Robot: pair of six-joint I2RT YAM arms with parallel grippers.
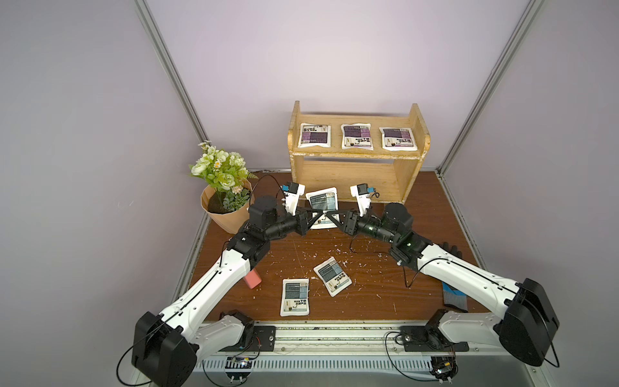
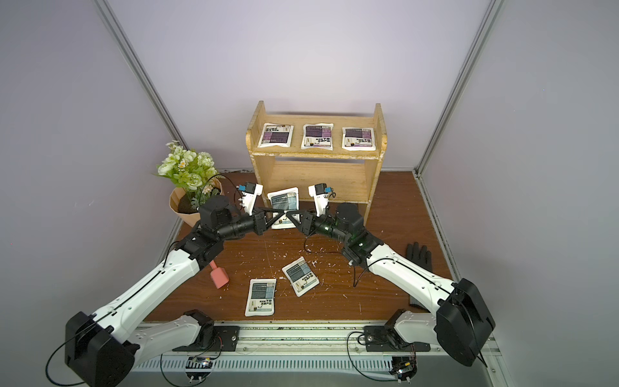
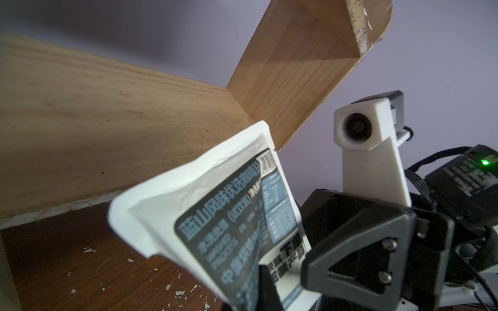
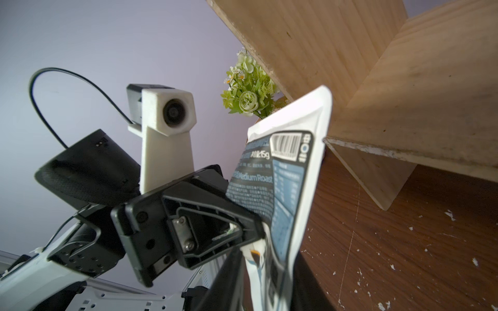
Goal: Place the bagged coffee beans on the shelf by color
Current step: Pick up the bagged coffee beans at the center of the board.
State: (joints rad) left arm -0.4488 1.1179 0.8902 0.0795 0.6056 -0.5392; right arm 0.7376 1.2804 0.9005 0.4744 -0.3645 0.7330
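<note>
Tabletop (image 1: 378, 288) brown wood, white flecks (image 1: 337, 250) scattered, shelf (image 1: 348, 156) near lilac back wall (image 1: 318, 50)

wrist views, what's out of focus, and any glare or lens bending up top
Left wrist view: the coffee bag is soft up close, the shelf behind is sharper, a green light flares. Right wrist view: the bag's barcode reads clearly, its near end blurs. Both top views: sharp, no glare; the wall posts splay outward.

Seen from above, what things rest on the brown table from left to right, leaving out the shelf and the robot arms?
In a top view: flower pot → pink block → straight-lying grey-blue pouch → tilted grey-blue pouch → black-and-blue glove.
</note>
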